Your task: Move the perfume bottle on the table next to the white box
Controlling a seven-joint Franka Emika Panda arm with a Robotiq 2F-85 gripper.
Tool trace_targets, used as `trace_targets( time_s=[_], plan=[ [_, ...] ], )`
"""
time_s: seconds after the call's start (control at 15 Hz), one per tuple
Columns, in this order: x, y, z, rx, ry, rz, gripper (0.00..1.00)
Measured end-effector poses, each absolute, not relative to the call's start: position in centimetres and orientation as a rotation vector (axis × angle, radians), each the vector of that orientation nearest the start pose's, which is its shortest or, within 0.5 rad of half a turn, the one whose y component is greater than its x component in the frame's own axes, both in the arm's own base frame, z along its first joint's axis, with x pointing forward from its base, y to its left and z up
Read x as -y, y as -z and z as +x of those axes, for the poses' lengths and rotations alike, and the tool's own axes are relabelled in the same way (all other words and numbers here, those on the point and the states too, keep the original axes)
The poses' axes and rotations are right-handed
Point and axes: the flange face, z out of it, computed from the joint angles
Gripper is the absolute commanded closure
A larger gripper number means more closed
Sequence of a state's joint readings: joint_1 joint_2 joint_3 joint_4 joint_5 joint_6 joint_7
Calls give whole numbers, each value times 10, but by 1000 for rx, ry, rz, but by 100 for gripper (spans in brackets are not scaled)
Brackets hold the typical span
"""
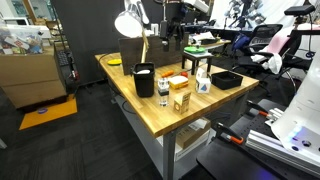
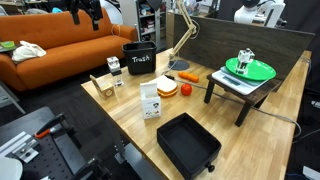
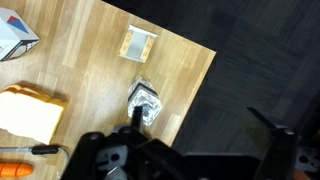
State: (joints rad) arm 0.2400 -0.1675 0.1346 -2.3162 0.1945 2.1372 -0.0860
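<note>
The perfume bottle, small clear glass with a dark band around the middle, stands near the table's edge, seen from above in the wrist view. In an exterior view the perfume bottle is beside the black cup. The white box shows at the wrist view's top left corner, well apart from the bottle; it also stands upright in both exterior views. My gripper hangs high above the table, open and empty, one finger overlapping the bottle in the picture.
A yellow-orange sandwich lies near the white box. A small open brown box lies farther along the edge. A black tray, a black bin, a lamp and a green-topped stand also occupy the table.
</note>
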Motion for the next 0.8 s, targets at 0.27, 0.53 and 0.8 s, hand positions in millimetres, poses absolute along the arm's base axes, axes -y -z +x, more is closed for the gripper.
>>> trace_targets(
  time_s=[0.27,0.53,0.8],
  plan=[
    [-181,-404,453,412,-33,-2940,0],
    [-178,-380,463,202,-79,-2970,0],
    [-181,-367,474,132,-99,-2980,0]
  ],
)
